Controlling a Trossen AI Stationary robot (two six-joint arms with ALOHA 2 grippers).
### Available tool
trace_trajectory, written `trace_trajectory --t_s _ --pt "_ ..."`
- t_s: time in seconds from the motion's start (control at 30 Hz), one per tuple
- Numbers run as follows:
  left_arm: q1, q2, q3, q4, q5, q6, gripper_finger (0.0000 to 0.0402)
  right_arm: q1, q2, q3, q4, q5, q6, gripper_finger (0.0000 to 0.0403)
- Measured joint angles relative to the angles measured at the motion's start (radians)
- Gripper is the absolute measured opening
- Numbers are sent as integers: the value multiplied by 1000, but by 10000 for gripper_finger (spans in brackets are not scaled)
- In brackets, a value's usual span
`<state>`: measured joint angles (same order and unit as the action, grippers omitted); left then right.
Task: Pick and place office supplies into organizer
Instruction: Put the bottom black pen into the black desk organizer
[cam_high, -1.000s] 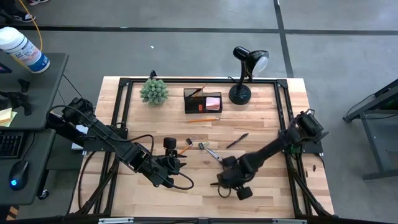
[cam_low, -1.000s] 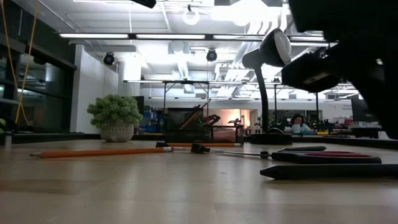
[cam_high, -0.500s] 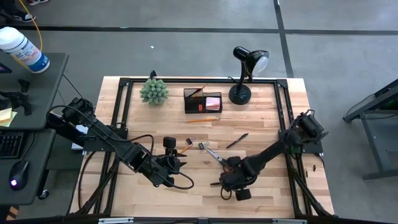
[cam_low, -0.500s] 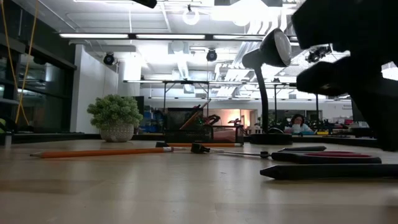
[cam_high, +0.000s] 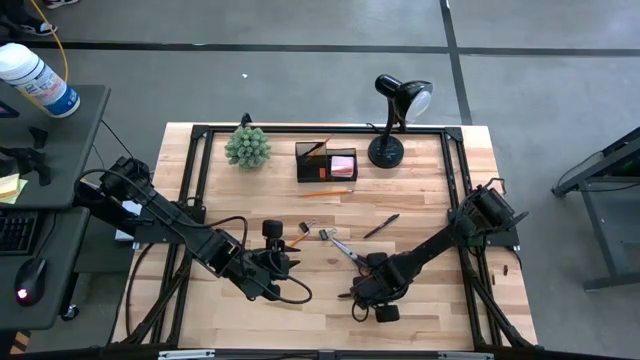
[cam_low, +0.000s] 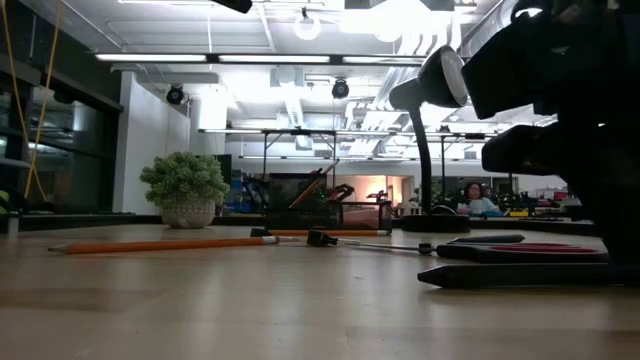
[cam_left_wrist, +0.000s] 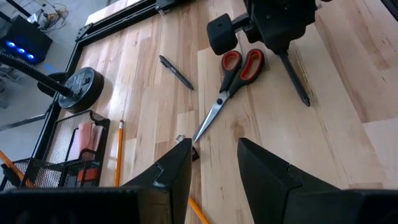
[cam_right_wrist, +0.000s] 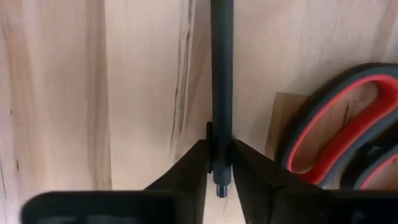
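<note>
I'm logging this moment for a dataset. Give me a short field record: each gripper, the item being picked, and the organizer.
right gripper: low over the table beside the scissors, fingers closed on a black pen
left gripper: open, empty, hovering over the table
black pen: lying flat on the wood
organizer: at the table's far edge, between the plant and the lamp

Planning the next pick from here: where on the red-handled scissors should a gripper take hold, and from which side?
Take the scissors at the narrow neck just past the red loops, coming straight down with the jaws across it. They lie flat and closed on the table, so the slim blades give little to pinch and the loops are too wide. The right gripper, pinching the black pen, crowds the handle end, so the left gripper looks better placed.
</note>
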<state>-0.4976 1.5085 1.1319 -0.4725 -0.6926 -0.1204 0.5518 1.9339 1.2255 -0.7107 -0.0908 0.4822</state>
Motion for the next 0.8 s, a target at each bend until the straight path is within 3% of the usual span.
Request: trace_trajectory --t_s 0.17,0.8 --pt "0 0 0 0 0 0 117 0 0 2 21 -35 -15 12" --pt "0 0 0 -3 0 1 117 1 -18 18 32 -73 -36 0"
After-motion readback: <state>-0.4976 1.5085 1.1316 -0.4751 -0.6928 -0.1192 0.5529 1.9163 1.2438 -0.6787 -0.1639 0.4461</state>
